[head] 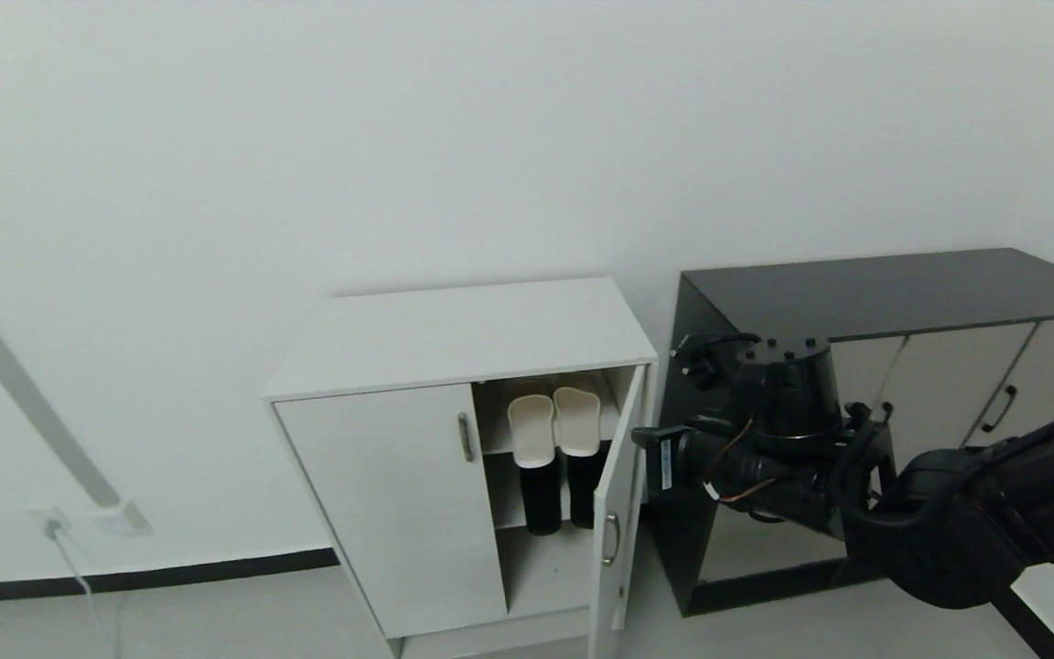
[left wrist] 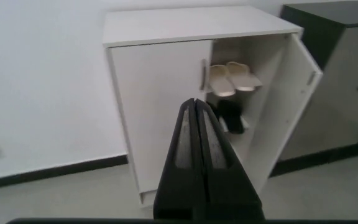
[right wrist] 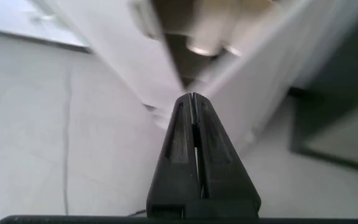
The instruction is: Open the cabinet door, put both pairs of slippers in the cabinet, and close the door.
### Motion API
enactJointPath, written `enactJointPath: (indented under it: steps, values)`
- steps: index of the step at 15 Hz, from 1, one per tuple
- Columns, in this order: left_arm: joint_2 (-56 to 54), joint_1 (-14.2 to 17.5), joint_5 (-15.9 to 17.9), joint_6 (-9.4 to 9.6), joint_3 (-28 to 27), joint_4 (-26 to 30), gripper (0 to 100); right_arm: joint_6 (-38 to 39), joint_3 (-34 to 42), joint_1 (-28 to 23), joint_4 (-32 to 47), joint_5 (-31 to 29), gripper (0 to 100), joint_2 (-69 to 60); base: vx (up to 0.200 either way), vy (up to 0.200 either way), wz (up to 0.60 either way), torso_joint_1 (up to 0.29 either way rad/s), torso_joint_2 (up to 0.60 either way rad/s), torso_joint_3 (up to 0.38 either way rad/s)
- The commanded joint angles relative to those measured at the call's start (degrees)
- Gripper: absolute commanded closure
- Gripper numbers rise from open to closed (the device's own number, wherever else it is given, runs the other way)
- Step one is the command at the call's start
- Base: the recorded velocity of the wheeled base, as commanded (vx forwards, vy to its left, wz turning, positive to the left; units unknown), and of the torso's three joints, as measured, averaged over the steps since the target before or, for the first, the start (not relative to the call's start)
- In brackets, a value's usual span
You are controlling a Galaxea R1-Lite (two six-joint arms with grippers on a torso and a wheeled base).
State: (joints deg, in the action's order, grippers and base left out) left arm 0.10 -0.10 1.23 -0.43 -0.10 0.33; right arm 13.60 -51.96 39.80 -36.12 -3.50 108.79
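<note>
The white cabinet (head: pixel 463 334) has its left door (head: pixel 399 503) closed and its right door (head: pixel 620 494) swung open. A beige pair of slippers (head: pixel 554 423) lies on the upper shelf, and a black pair (head: pixel 560 499) sits on the shelf below. My right arm's wrist (head: pixel 664 458) is level with the outer face of the open door. The right gripper (right wrist: pixel 193 96) is shut and empty, pointing at the cabinet's lower part near the open door (right wrist: pixel 272 68). My left gripper (left wrist: pixel 194 102) is shut and empty, some way in front of the cabinet (left wrist: pixel 191 25). Both pairs, beige (left wrist: pixel 234 78) and black (left wrist: pixel 232 118), are visible past it.
A dark cabinet (head: pixel 893 293) with grey doors stands just right of the white one, close behind the open door. A wall socket with a cable (head: pixel 56 526) is low on the wall to the left. Grey floor stretches in front.
</note>
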Motion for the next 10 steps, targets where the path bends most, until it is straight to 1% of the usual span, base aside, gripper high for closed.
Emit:
enactJointPath:
  steps: [1, 6, 8, 10]
  values:
    - [0.0, 0.0, 0.0, -0.01, 0.0, 0.0, 100, 0.0, 0.5, -0.1, -0.4, 0.2, 100, -0.4, 0.0, 0.0, 0.6, -0.002, -0.01, 0.002]
    - [0.0, 0.0, -0.1, -0.1, 0.0, 0.0, 100, -1.1, 1.8, -0.6, -2.2, -0.5, 100, 0.6, 0.0, 0.0, 0.0, 0.0, 0.0, 0.0]
    - [0.0, 0.0, -0.1, -0.1, 0.0, 0.0, 100, -3.1, 4.0, -1.7, -2.4, -0.5, 100, -0.3, 0.0, 0.0, 0.0, 0.0, 0.0, 0.0]
    - [0.0, 0.0, 0.1, -0.01, 0.0, 0.0, 100, -3.4, 6.4, -2.4, -2.3, -0.5, 100, -2.8, 0.0, 0.0, 0.0, 0.0, 0.0, 0.0]
